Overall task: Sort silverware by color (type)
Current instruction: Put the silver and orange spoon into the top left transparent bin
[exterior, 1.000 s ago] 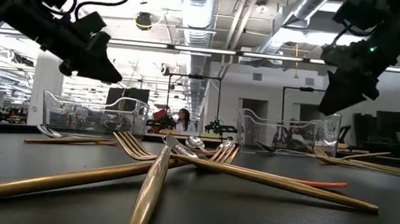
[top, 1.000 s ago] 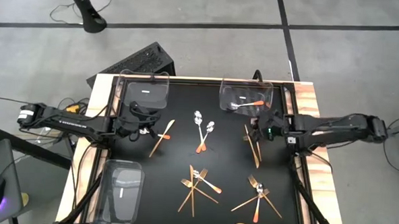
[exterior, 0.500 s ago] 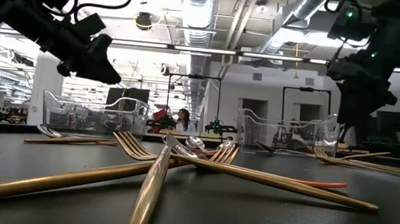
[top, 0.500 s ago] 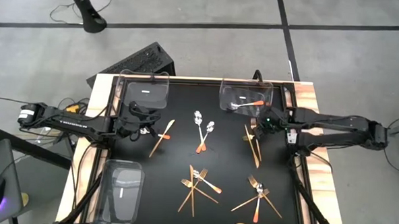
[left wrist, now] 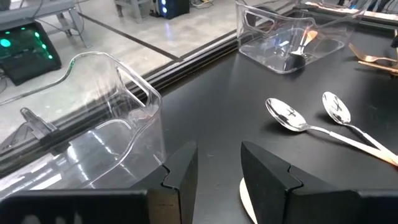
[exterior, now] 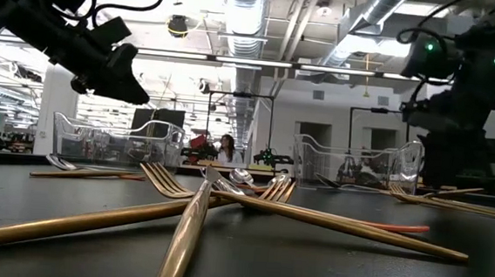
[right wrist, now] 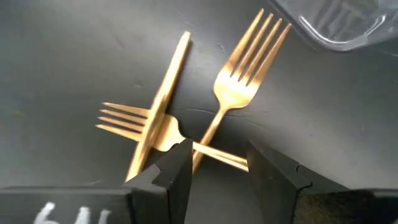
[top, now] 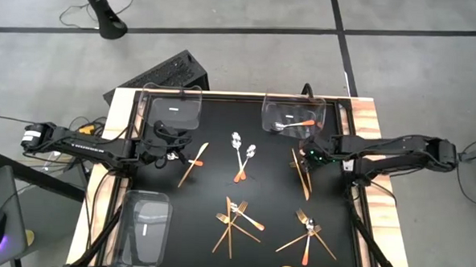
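Gold forks, gold knives and orange-handled spoons lie scattered on the black mat (top: pixel 268 191). My right gripper (top: pixel 306 156) (right wrist: pixel 217 168) is open and points steeply down just over two crossed gold forks (right wrist: pixel 245 68) (right wrist: pixel 124 121) and a gold knife (right wrist: pixel 165 93). Its fingers stand on either side of one fork's handle (right wrist: pixel 214 152). My left gripper (top: pixel 177 152) (left wrist: pixel 217 174) hangs open above the mat at the left, over the end of a gold knife (top: pixel 192 164). Two spoons (left wrist: pixel 292 118) (left wrist: pixel 339 109) lie ahead of it.
A clear tray (top: pixel 293 116) at the far right holds an orange-handled spoon. Two more clear trays stand at the far left (top: pixel 173 110) and near left (top: pixel 141 226). Piles of forks and a spoon lie at the near middle (top: pixel 234 222) and near right (top: pixel 308 233).
My right gripper has come down toward the crossed forks by the far right tray and has tipped to point more steeply down, staying open.
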You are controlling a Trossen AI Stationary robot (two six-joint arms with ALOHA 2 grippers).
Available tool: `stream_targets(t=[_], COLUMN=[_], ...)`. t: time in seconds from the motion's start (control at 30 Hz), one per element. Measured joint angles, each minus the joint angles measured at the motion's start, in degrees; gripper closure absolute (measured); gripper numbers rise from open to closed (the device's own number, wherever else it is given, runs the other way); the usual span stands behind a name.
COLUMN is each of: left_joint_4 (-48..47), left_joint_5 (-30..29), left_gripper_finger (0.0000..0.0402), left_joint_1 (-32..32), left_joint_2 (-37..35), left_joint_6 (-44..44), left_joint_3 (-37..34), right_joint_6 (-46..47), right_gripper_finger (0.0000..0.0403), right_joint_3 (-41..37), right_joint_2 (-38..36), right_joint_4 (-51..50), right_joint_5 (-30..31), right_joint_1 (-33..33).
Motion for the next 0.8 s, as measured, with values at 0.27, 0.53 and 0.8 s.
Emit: stream_targets(t=[0.27, 0.53, 0.8], left_joint_4=[-1.52, -2.56, -2.23], left_joint_5=[-0.04, 0.37, 0.39], left_gripper_finger=[0.0294, 0.0294, 0.0294], left_joint_1=[0.00, -0.13, -0.13], left_joint_2=[0.00, 0.00, -0.22], left_joint_6=[-1.33, -3.08, -3.85], left_joint_3=[0.00, 0.00, 0.36], right_joint_6=[1.71, 3.85, -8.31], right_gripper_finger=[0.0227, 0.0227, 0.0227], right_joint_3=[-0.71, 1.42, 4.63], right_joint_2=[0.86, 0.30, 4.10], right_joint_4=[0.06, 12.82, 24.41], right_joint_5=[-0.44, -5.46, -8.52], right_joint_1=[1.07, 7.39, 2.63])
